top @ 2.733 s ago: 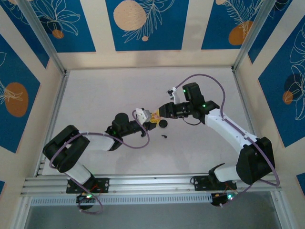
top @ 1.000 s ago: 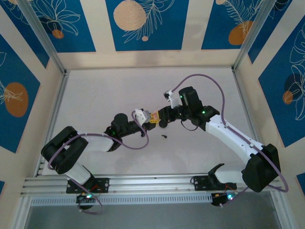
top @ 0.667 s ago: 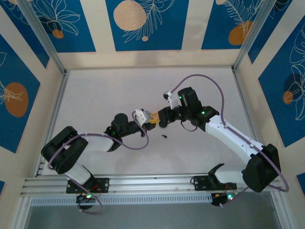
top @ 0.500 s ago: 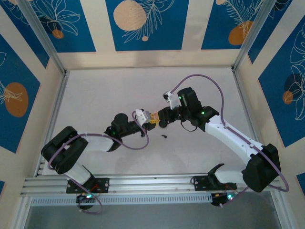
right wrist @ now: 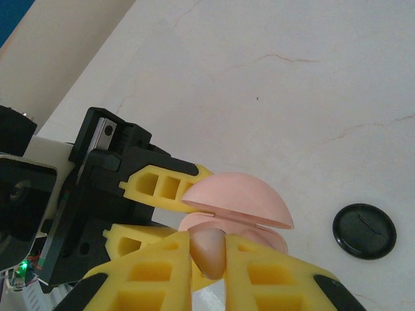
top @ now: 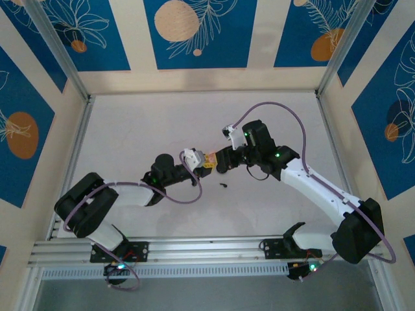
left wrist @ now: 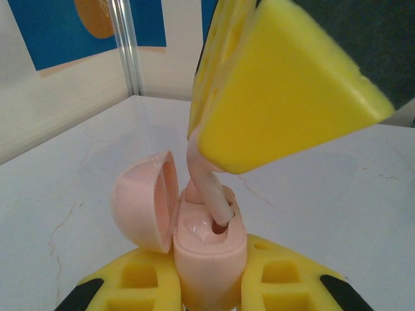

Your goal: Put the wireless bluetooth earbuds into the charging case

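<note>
So, left tool (left wrist: 209,288): pressed in on the charging case (left wrist: 207,256), one yellow finger on each side of its pink base.
Case location: mid-surface (top: 142,129) in the top view, between the two tools; it is lifted off the surface.
Case lid (left wrist: 146,201): hinged open, standing to the left in the left wrist view; inner wells exposed.
Right tool (right wrist: 207,245): pinching a pink earbud (left wrist: 207,188) between its yellow pads, positioned above the case.
Earbud position: stem tip down inside the right-hand well of the case, bud end up in the pads; not seated flush.
Black puck (right wrist: 364,231): flat on the surface, off to the side of the case, touching nothing.
Small black item (top: 224,186): on the surface just on the near side of both tools; too small to identify.
</note>
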Available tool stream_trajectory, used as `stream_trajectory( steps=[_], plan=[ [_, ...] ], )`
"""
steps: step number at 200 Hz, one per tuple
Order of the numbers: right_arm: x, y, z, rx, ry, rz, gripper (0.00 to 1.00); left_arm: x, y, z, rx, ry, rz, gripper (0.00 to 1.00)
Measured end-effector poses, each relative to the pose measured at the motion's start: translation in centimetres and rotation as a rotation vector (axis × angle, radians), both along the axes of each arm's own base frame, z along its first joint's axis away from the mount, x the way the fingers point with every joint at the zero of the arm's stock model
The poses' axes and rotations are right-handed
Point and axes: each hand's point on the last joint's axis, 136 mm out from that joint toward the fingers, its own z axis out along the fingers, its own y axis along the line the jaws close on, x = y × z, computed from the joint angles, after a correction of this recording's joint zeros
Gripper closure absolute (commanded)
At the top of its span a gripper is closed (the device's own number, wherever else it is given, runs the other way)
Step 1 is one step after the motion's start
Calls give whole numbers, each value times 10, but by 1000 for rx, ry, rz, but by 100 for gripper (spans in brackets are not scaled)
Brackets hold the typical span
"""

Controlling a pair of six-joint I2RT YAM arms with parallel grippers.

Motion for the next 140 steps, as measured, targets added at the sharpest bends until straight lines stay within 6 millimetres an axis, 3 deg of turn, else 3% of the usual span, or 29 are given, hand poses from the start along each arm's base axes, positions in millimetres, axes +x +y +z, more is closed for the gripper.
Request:
stream_trajectory(
  steps=[140],
  plan=[
    [-15, 1, -25, -24, 46, 42, 84, -4, 1, -9, 30, -4, -4, 95]
  ],
)
